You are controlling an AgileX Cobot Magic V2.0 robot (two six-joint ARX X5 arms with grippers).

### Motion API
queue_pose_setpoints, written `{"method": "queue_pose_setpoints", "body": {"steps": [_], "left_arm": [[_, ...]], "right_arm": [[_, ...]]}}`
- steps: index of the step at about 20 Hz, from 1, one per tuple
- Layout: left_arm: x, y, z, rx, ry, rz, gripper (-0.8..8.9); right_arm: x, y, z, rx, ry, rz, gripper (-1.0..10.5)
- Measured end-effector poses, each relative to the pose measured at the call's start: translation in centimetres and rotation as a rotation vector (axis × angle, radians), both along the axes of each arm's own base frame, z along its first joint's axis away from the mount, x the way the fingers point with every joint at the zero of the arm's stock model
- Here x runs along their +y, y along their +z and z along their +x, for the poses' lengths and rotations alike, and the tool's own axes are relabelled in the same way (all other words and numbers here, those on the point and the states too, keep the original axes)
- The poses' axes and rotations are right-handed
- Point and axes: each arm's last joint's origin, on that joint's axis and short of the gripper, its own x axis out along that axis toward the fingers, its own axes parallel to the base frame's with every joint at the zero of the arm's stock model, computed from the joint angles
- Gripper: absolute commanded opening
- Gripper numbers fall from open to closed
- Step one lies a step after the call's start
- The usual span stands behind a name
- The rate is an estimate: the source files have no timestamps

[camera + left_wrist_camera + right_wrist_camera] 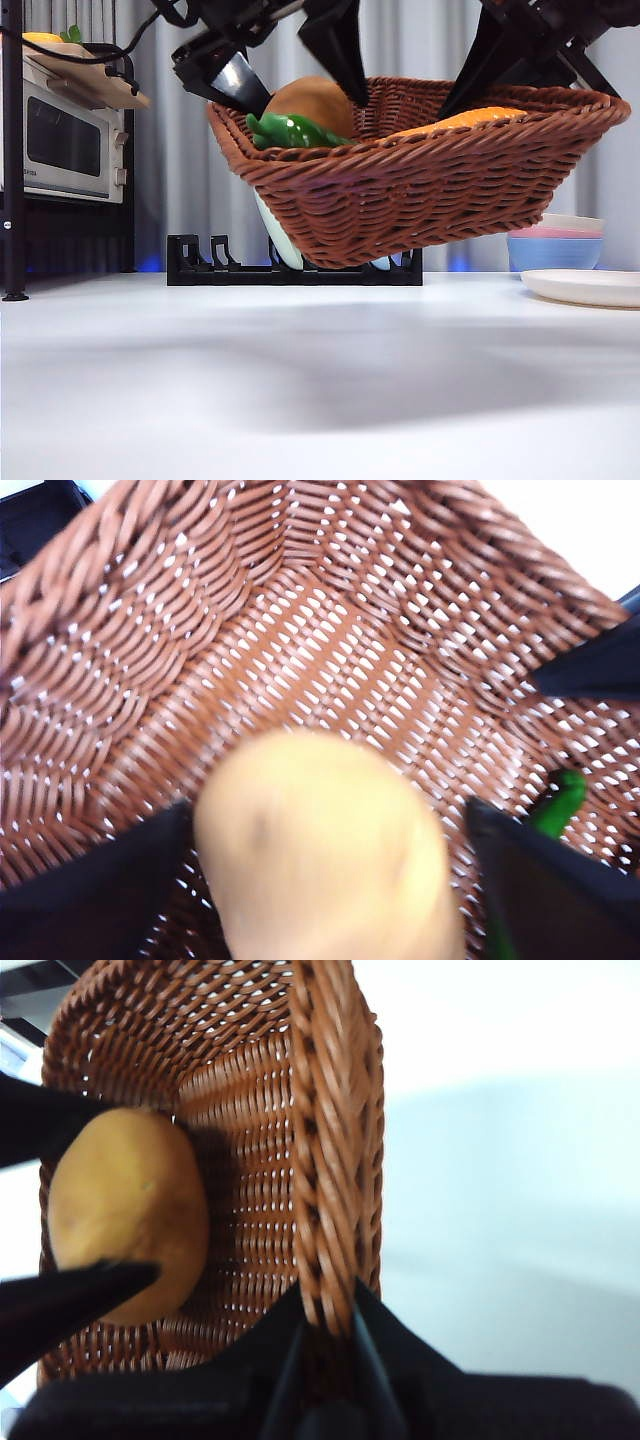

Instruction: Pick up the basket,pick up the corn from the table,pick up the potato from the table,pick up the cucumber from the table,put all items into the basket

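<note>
Potato poised between the left jaws, above the basket floor

Nearest, the left gripper [330, 880] has its two black jaws spread either side of the potato [325, 850]; whether they press it or have just let go is hard to tell, as the potato is blurred. The woven floor of the basket [330, 630] lies directly beyond the potato, so the way onward is down at a slant. The cucumber [555, 802] lies just beside one jaw, inside the basket. The right gripper [328, 1310] is closed on the basket's braided rim and holds the basket tilted, clear of the table [300, 380]. Farther along the basket the corn [460, 120] lies lengthwise near the right gripper's side, well apart from the potato.
</note>
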Motion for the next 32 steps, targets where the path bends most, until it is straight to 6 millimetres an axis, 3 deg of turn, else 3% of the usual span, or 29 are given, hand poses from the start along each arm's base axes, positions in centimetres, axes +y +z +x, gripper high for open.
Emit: {"method": "queue_pose_setpoints", "body": {"steps": [3,5,8,11,15,17,19,21,23,24,27,28,29,30,32], "left_arm": [[0.9,3.8,-1.0,-0.060,-0.001,-0.058,5.97],[2.0,7.9,-2.7,-0.122,-0.010,-0.116,5.97],[3.8,11.7,-5.2,-0.167,-0.026,-0.160,5.97],[5.4,13.6,-7.3,-0.198,-0.040,-0.192,5.97],[6.8,14.8,-9.1,-0.230,-0.049,-0.225,5.96],[7.0,14.8,-9.3,-0.226,-0.050,-0.221,5.96],[7.1,14.7,-9.3,-0.220,-0.050,-0.215,5.96],[7.1,14.6,-9.3,-0.213,-0.050,-0.207,5.93],[7.1,14.5,-9.4,-0.213,-0.054,-0.195,5.88],[7.2,14.5,-9.4,-0.217,-0.049,-0.181,5.38],[8.1,14.3,-9.7,-0.276,0.043,-0.041,2.25],[8.7,14.1,-9.9,-0.300,0.093,0.040,0.93],[8.9,14.0,-10.0,-0.308,0.119,0.086,0.24],[9.2,13.7,-10.1,-0.306,0.146,0.140,-0.20],[9.7,13.2,-10.1,-0.280,0.168,0.226,-0.08]], "right_arm": [[0.3,-1.1,0.9,0.041,-0.008,-0.008,-0.1],[0.7,-2.2,2.0,0.061,-0.019,-0.007,-0.1],[1.0,-4.0,4.3,0.072,-0.068,0.035,-0.1],[0.6,-6.5,6.5,0.150,-0.154,0.073,-0.1],[0.1,-10.0,7.9,0.276,-0.214,0.052,0.0],[0.1,-10.5,8.1,0.288,-0.209,0.045,1.2],[0.1,-10.4,8.1,0.250,-0.177,0.026,4.2],[-0.1,-10.0,8.1,0.190,-0.189,-0.033,6.4],[-0.6,-8.6,7.8,0.118,-0.221,-0.105,6.3],[-0.8,-7.5,7.5,0.074,-0.214,-0.111,6.3],[-1.6,-2.1,5.3,-0.101,-0.208,-0.068,6.2],[-1.9,-0.1,4.0,-0.158,-0.200,-0.046,5.7],[-2.0,0.9,3.2,-0.185,-0.188,-0.036,4.9],[-2.1,2.0,2.2,-0.214,-0.173,-0.027,3.8],[-2.4,3.5,0.3,-0.248,-0.157,-0.021,1.4]]}}
